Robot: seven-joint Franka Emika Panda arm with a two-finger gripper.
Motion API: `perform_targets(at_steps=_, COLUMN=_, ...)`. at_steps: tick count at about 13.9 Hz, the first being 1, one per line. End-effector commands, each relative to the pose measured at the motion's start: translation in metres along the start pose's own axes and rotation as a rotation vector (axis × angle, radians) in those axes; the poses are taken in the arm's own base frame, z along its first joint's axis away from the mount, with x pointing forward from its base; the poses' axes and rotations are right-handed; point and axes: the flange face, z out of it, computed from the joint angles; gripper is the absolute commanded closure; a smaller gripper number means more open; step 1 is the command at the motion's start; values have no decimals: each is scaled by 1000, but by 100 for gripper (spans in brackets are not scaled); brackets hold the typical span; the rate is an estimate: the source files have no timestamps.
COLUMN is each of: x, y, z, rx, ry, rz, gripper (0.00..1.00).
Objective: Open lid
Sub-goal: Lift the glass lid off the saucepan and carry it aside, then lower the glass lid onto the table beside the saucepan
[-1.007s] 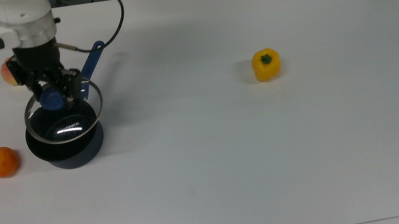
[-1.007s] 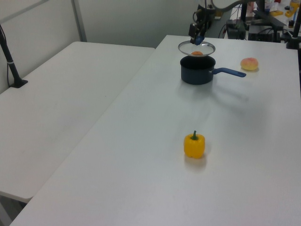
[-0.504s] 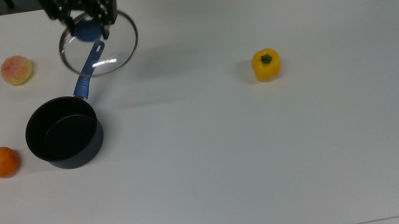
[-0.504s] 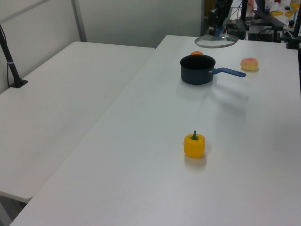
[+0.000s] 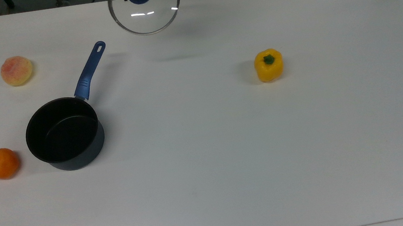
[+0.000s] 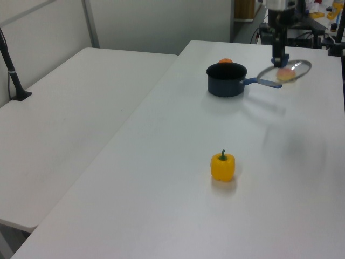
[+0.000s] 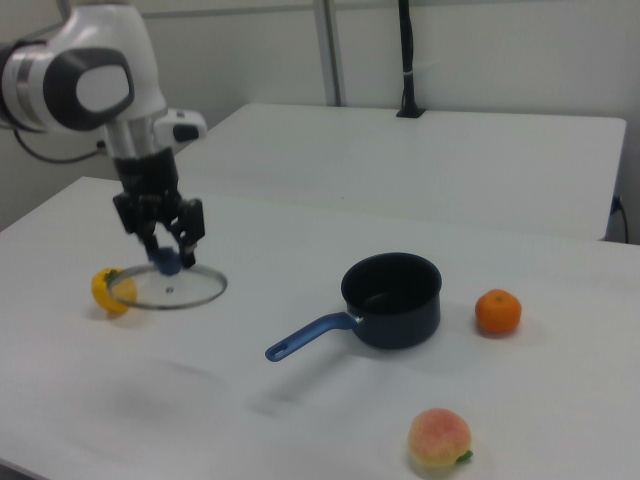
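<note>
In the top view I see the lid [image 5: 144,11] up at the top edge, well away from the pan [image 5: 63,134]; in the left view it hangs in the air past the pan's handle; in the right view my gripper [image 7: 167,258] has its jaws shut tight on the lid's blue knob [image 7: 166,263], above the desk [image 7: 330,420].
</note>
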Motion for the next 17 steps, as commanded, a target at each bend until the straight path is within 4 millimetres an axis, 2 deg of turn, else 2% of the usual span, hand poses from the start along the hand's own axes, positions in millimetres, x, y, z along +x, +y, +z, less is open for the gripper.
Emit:
perform_targets(at_steps=1, x=-16, y=-28, z=59, rx=-14, ry=-72, rz=-87, gripper=76)
perform_targets(at_steps=6, x=-15, y=-42, z=116, rx=-33, ry=-14, rz=-87, gripper=76)
perform_targets(at_steps=10, x=-5, y=-39, z=154, rx=-39, ry=78, rz=-63, gripper=76)
perform_targets(at_steps=15, x=-1, y=-43, z=186, rx=-77, ry=126, rz=-16, gripper=76)
perform_targets(at_steps=17, x=0, y=-43, z=189, rx=-76, ry=117, rz=-16, gripper=73)
